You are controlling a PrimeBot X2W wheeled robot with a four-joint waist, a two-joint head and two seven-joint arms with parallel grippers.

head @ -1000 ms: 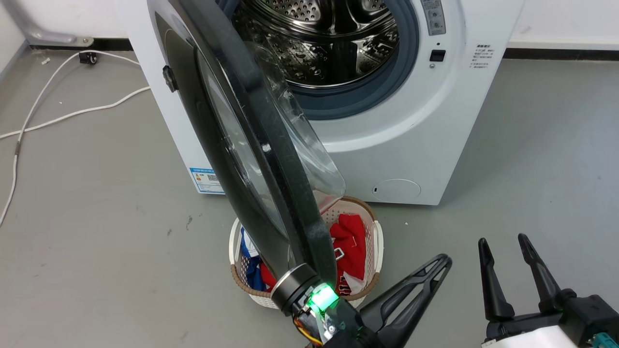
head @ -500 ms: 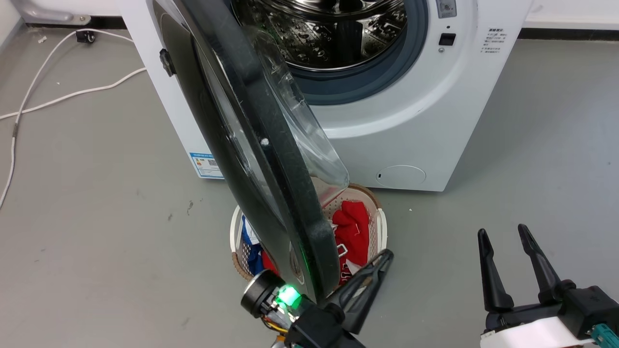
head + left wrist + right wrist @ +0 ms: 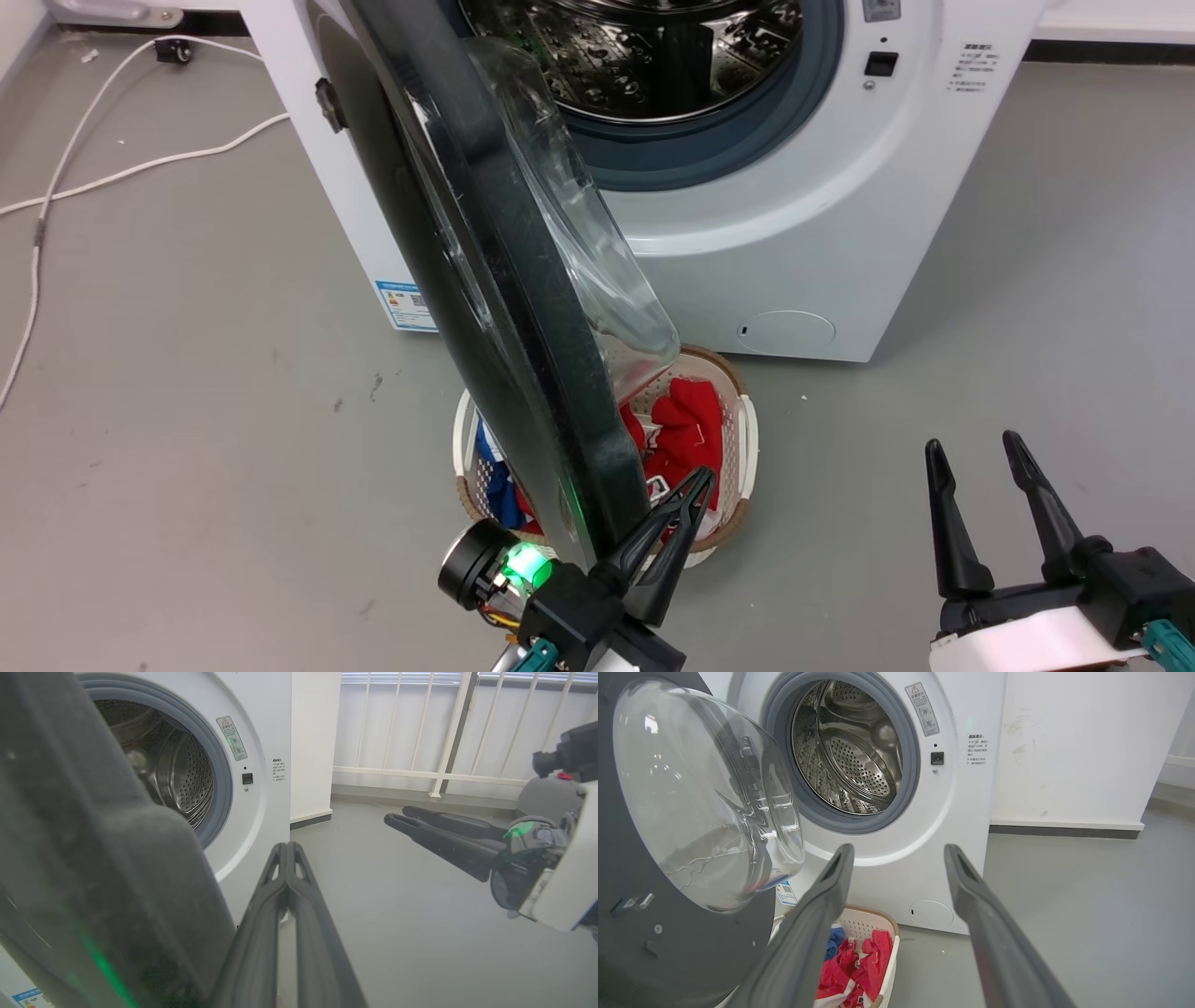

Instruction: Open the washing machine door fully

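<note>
The washing machine door stands swung out from the white washing machine, hinged on the machine's left side. In the head view it is seen nearly edge-on, running from 11 o'clock at the top down to 6 o'clock. Its rim is broad, dark and glossy, dusted with pale specks, and a green glow falls on its lowest part. A clear glass bowl bulges from its inner face toward the machine. In the right wrist view the door sits at 9 o'clock, the bowl showing reflections against a flat dark grey inner panel. Behind it the steel drum lies open inside its grey-blue rubber ring.

The left gripper is at 6 o'clock in the head view, its two fingers pressed together with nothing between them. They lie right by the door's bottom edge, on the side facing the machine; whether they touch it cannot be told. In the left wrist view the gripper has the dark rim close at 9 o'clock.

The right gripper hangs at 4 o'clock, well apart from the door, fingers spread wide and empty.

A laundry basket with red clothes sits on the floor under the door's lower end
</note>
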